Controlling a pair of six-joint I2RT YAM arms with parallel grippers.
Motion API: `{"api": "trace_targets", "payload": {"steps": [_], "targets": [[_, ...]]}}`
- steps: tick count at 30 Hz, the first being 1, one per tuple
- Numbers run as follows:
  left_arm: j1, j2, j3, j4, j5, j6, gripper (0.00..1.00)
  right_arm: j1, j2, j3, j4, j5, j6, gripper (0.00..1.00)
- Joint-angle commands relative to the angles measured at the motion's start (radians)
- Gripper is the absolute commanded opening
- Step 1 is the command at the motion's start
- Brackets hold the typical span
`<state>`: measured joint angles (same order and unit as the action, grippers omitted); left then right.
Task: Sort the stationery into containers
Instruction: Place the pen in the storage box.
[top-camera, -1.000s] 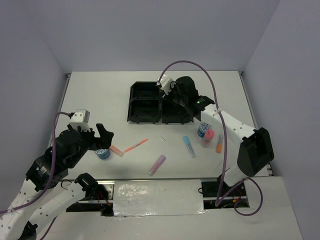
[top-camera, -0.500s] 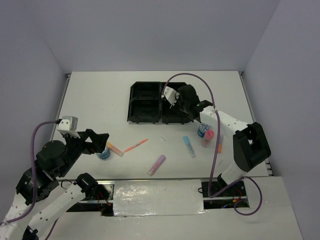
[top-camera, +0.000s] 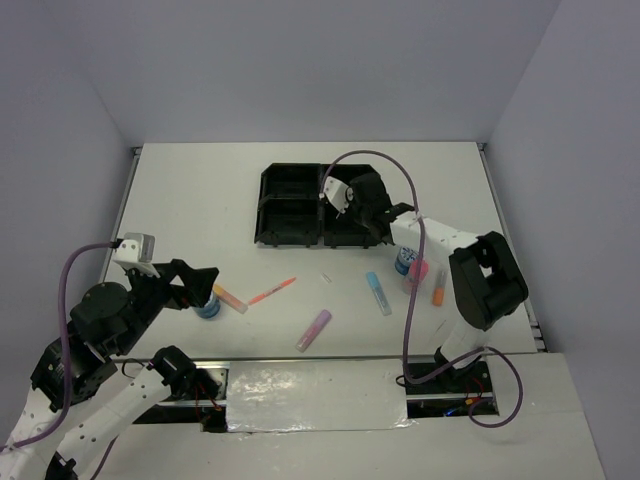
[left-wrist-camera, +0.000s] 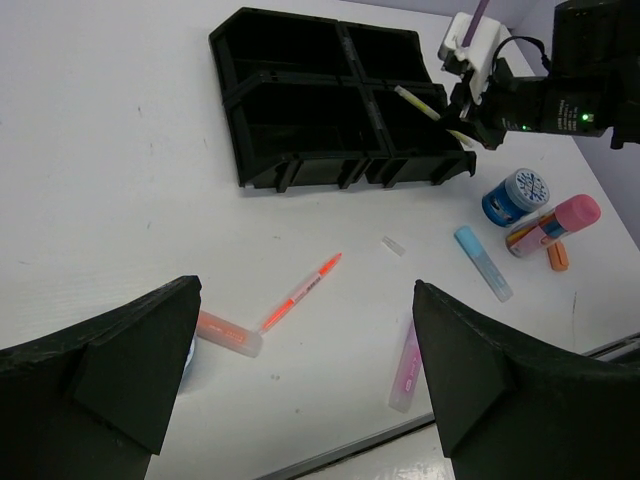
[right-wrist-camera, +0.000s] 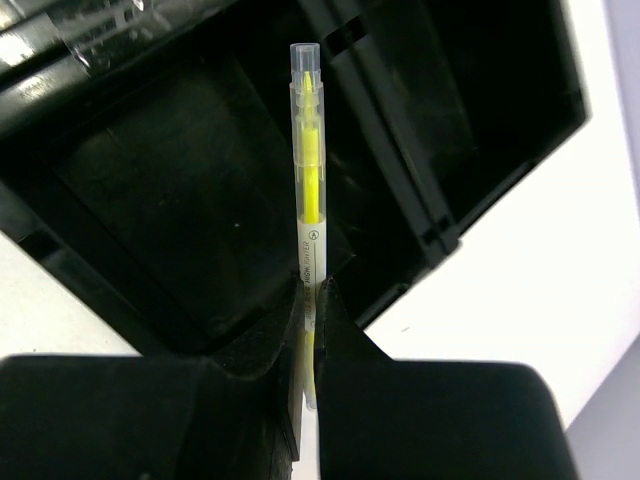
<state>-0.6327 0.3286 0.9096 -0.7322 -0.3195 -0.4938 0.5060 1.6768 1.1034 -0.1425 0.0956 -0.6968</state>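
Note:
The black tray (top-camera: 290, 212) stands at the table's middle back. My right gripper (top-camera: 362, 207) is shut on a thin yellow pen (right-wrist-camera: 308, 190) and holds it over the tray's near-right compartment (right-wrist-camera: 180, 200); the pen also shows in the left wrist view (left-wrist-camera: 418, 102). My left gripper (top-camera: 200, 280) is open and empty above the table's left front. Under it lie a blue tub (top-camera: 208, 306), an orange marker (left-wrist-camera: 228, 334), a thin pink pen (left-wrist-camera: 302, 292) and a purple marker (left-wrist-camera: 405, 365).
By the right arm lie a second blue tub (left-wrist-camera: 517, 195), a pink-capped bottle (left-wrist-camera: 555, 222), a light blue marker (left-wrist-camera: 483, 262) and a short orange marker (top-camera: 438, 290). A small clear cap (left-wrist-camera: 394, 245) lies in front of the tray.
My right gripper has come nearer and lower over the tray with the yellow pen. My left arm has drawn back to the left and nearer its base.

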Motion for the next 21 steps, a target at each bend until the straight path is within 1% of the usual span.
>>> {"api": "trace_targets", "payload": {"steps": [1,5,11,13,21], "targets": [[-0.004,-0.008,-0.006,0.047,0.017,0.035,0.99,0.003,0.030,0.041,0.035,0.010,0.011,0.04],[-0.002,-0.010,-0.006,0.045,0.016,0.034,0.99,0.005,0.047,0.039,0.038,0.021,0.019,0.06],[-0.002,-0.010,-0.008,0.048,0.020,0.037,0.99,0.008,0.047,0.053,0.049,-0.002,0.045,0.07],[-0.002,-0.010,-0.006,0.048,0.023,0.037,0.99,0.009,0.052,0.068,0.034,-0.013,0.052,0.10],[-0.002,-0.010,-0.009,0.051,0.030,0.038,0.99,0.025,0.075,0.081,0.018,-0.028,0.065,0.13]]}}
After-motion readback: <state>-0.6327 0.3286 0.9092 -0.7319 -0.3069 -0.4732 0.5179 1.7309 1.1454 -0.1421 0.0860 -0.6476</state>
